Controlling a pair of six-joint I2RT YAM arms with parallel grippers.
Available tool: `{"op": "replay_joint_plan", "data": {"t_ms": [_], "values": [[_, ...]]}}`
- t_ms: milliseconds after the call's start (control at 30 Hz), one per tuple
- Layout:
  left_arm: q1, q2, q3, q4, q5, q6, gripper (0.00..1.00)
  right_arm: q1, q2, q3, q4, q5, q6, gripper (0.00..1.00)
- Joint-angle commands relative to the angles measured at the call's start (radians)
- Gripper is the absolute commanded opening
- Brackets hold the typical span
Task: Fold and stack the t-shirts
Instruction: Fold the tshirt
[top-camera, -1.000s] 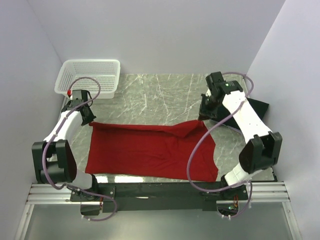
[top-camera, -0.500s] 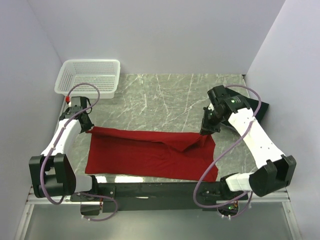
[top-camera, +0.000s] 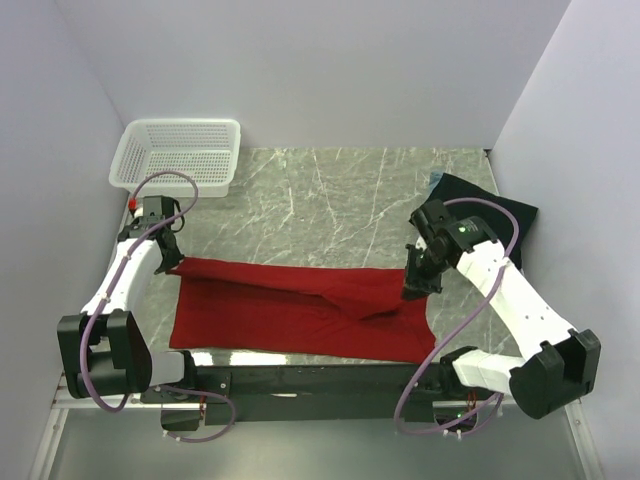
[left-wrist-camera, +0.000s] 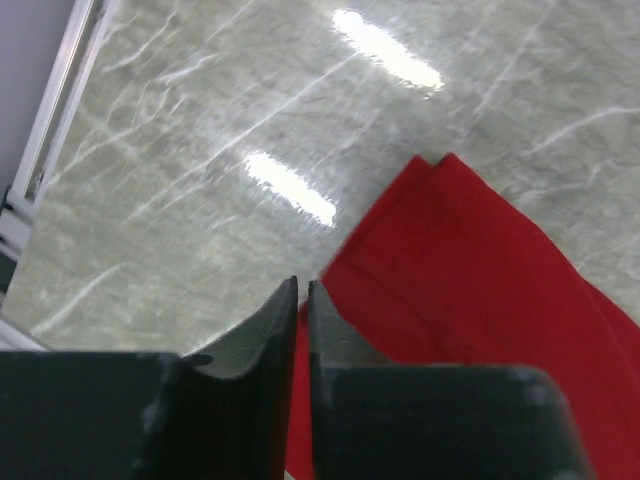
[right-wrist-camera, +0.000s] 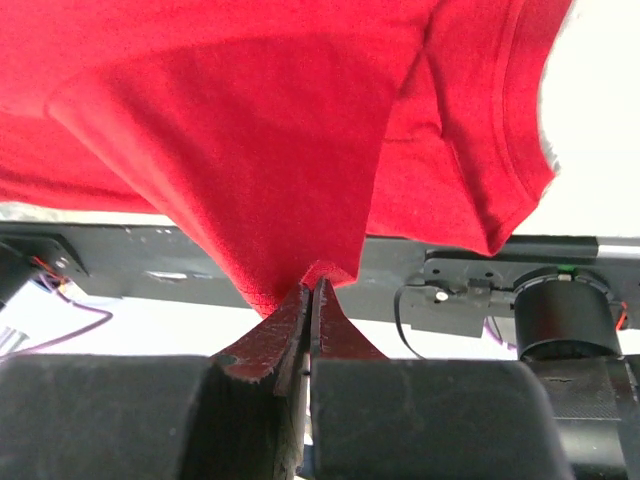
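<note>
The red t-shirt (top-camera: 290, 315) lies spread across the near half of the marble table, its far edge doubled over toward me. My left gripper (top-camera: 172, 262) sits at its far left corner. In the left wrist view the fingers (left-wrist-camera: 303, 287) stand a thin slit apart with red cloth (left-wrist-camera: 470, 260) showing in the slit. My right gripper (top-camera: 413, 283) is shut on a pinch of the shirt's right edge, which hangs from the tips (right-wrist-camera: 312, 285) as a lifted red fold (right-wrist-camera: 250, 130). A black t-shirt (top-camera: 495, 210) lies at the back right, with a light blue edge (top-camera: 437, 179) beside it.
A white mesh basket (top-camera: 180, 150) stands in the back left corner. Bare marble tabletop (top-camera: 320, 200) stretches between the basket and the black shirt. The black arm rail (top-camera: 320, 380) runs along the near edge, and walls close in the left, back and right.
Both grippers have drawn the red shirt's far edge toward the near side. The right arm moved toward the near side, uncovering the black shirt. The left fingers have parted a hair.
</note>
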Motion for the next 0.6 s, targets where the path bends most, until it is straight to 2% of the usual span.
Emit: {"op": "replay_joint_plan", "data": {"t_ms": [0, 67, 100, 133, 200, 233, 333, 400, 567], "values": [[0.003, -0.004, 0.064, -0.052, -0.074, -0.023, 0.17, 0.031, -0.036, -0.036, 0.008, -0.011, 0.027, 0.0], [0.008, 0.01, 0.082, -0.092, -0.09, -0.037, 0.38, 0.04, -0.037, -0.069, 0.014, -0.01, 0.03, 0.0], [0.008, 0.009, 0.094, -0.1, -0.093, -0.042, 0.43, 0.052, -0.034, -0.089, 0.014, -0.008, 0.027, 0.0], [0.014, 0.007, 0.1, -0.114, -0.097, -0.042, 0.56, 0.057, -0.033, -0.099, 0.008, -0.011, 0.024, 0.0], [0.019, -0.002, 0.11, -0.121, -0.099, -0.042, 0.66, 0.071, -0.025, -0.112, -0.004, -0.007, 0.014, 0.12], [0.02, -0.016, 0.113, -0.121, -0.097, -0.042, 0.72, 0.084, -0.025, -0.117, -0.015, -0.002, 0.012, 0.27], [0.014, -0.031, 0.125, -0.112, -0.047, -0.057, 0.73, 0.088, -0.034, -0.096, -0.02, 0.004, 0.004, 0.44], [-0.009, -0.034, 0.13, -0.086, 0.014, -0.092, 0.72, 0.086, -0.027, -0.079, -0.011, 0.026, 0.006, 0.48], [-0.108, 0.044, 0.121, -0.014, 0.175, -0.192, 0.73, 0.043, 0.039, -0.092, 0.113, 0.056, 0.009, 0.48]]}}
